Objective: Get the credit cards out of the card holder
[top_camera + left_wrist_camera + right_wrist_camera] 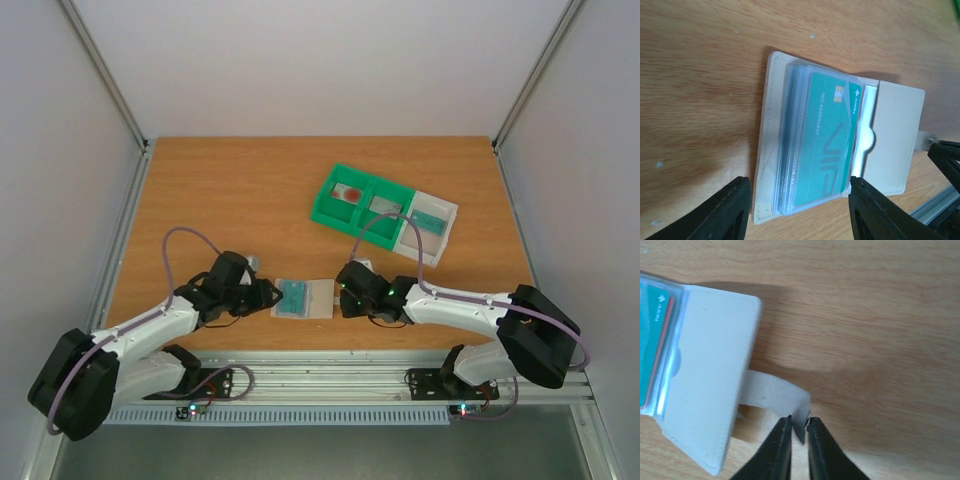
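Observation:
The card holder lies open on the table, beige, with clear sleeves holding a teal VIP card. A thin red card edge shows under the teal one. My left gripper is open, its fingers standing on either side of the holder's near end. My right gripper is shut on the holder's beige closure tab, which curls up off the wood beside the beige panel. In the top view the left gripper and the right gripper flank the holder.
A green two-compartment tray stands at the back right with a card in each compartment. A white tray touches its right side and holds a teal card. The table's front edge is close behind both grippers.

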Available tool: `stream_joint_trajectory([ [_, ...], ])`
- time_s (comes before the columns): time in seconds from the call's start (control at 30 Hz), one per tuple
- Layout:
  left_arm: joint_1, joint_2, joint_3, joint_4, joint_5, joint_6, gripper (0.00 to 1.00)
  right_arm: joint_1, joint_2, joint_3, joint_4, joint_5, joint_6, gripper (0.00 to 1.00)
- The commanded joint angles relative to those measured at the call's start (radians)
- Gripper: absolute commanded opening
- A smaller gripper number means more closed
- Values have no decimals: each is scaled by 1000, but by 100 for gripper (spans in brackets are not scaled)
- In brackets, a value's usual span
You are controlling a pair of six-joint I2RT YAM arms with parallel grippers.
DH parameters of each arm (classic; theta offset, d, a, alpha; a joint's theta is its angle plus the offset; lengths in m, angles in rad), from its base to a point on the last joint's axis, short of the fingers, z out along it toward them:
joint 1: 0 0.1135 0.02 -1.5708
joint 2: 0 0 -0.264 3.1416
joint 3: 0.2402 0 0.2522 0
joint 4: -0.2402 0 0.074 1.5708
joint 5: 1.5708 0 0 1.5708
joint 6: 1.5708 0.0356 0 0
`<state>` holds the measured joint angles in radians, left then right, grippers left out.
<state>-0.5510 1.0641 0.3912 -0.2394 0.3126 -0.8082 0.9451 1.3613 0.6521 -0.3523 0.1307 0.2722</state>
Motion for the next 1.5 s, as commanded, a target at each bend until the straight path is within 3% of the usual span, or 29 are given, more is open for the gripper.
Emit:
stream_joint_trajectory([
  [0.0, -1, 65, 15, 105, 56, -9, 55, -4, -21, 56, -71, 65, 1, 15],
  [0.17, -1, 159, 58, 102, 73, 15, 53, -2, -63, 109, -136, 39, -10, 25],
  [0.53, -6, 149, -7, 284, 134, -95, 49, 0, -46, 229, -86, -161, -46, 29],
  [0.7, -6, 148, -11, 296, 141, -111, 49, 0, 35, 275, -42, -201, -48, 28],
  [1.2, -6, 169, 56, 113, 13, 26, 49, -3, 217, 268, 35, -193, -96, 24],
  [1.47, -11, 243, 42, 190, 111, 15, 36, -12, 211, 157, 77, -175, -91, 22],
])
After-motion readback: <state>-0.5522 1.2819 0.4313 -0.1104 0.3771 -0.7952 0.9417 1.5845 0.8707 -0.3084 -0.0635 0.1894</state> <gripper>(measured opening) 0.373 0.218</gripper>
